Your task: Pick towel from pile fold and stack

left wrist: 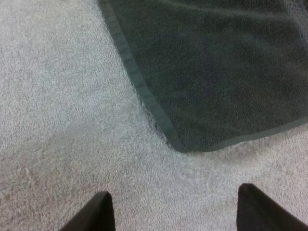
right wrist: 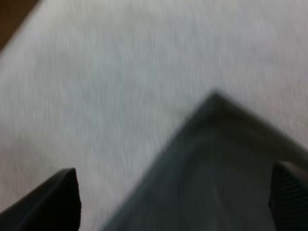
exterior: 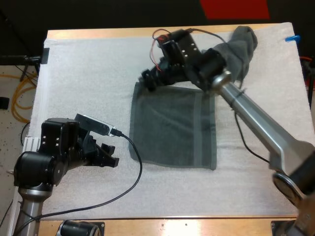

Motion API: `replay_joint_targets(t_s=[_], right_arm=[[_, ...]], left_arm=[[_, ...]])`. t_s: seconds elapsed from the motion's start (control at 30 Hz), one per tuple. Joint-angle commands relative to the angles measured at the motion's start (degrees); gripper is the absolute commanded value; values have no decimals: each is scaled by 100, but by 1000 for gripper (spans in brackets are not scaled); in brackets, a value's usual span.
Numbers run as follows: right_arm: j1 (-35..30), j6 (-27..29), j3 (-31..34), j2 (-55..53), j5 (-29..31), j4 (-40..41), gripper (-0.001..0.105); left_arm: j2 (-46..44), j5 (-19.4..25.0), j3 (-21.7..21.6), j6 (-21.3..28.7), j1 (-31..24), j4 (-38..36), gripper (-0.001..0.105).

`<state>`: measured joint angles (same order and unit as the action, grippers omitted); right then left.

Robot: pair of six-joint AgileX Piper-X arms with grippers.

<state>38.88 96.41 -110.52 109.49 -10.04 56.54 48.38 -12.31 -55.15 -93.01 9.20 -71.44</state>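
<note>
A: Left gripper (exterior: 110, 158), how does it stand?
B: Fingers wide apart with nothing between them, high over the mat (exterior: 78, 73), just off the near left corner of the flat towel (exterior: 172, 128).
A: And the right gripper (exterior: 147, 79)?
B: Spread too and empty, above that towel's far left corner. Behind the right arm, the crumpled towel (exterior: 241, 46) lies at the mat's far right.

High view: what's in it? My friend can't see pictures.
A dark grey-green towel lies spread flat on the white mat, with a crumpled towel at the mat's far right corner. The right arm reaches over that towel's far left corner; the left arm sits beside its near left corner, apart from it.
</note>
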Motion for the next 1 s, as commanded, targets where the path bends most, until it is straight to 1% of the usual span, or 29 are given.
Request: replay_joint_targets(t_s=[0.0,0.1,0.2,0.37,0.4,0.47,0.6,0.67,0.7,0.77,0.8,0.87,0.9,0.97], right_arm=[[5,155,35,-224,-1,398,74],[-6,158,386,-825,63,608,74],[-6,100,1037,-1509,299,673,74],[-6,-308,2520,-2844,566,675,74],[-6,-387,2675,-3029,601,675,74],[-6,-704,3411,-3649,755,675,74],[-6,-1361,4524,-4547,864,642,74],[-6,-1755,5247,-5043,1004,560,74],[-6,-1868,5398,-5191,1004,524,74],[-6,-2295,6089,-5615,1004,312,74],[-6,-2400,6276,-5678,999,225,74],[-6,-2904,6835,-5851,923,-86,74],[-6,-3043,7001,-5863,883,-221,74],[-9,-3380,7541,-5820,588,-872,74]], left_arm=[[-32,40,-11,-60,-8,21,54],[-39,42,-11,-60,-8,21,54],[-131,55,-11,-60,-8,21,54],[-232,55,-11,-60,-8,8,54],[-251,55,-11,-60,-8,6,54],[-297,55,-11,-60,-8,-42,54],[-297,55,-11,-104,-8,-57,54],[-300,55,-11,-104,-8,-57,54],[-300,55,-11,-104,-8,-57,54],[-300,55,-11,-104,-8,-57,54],[-300,55,-11,-104,-8,-57,54],[-300,52,-11,-104,-8,-57,54],[-300,32,-11,-104,-3,-57,54],[-300,8,-11,-104,98,-57,54]])
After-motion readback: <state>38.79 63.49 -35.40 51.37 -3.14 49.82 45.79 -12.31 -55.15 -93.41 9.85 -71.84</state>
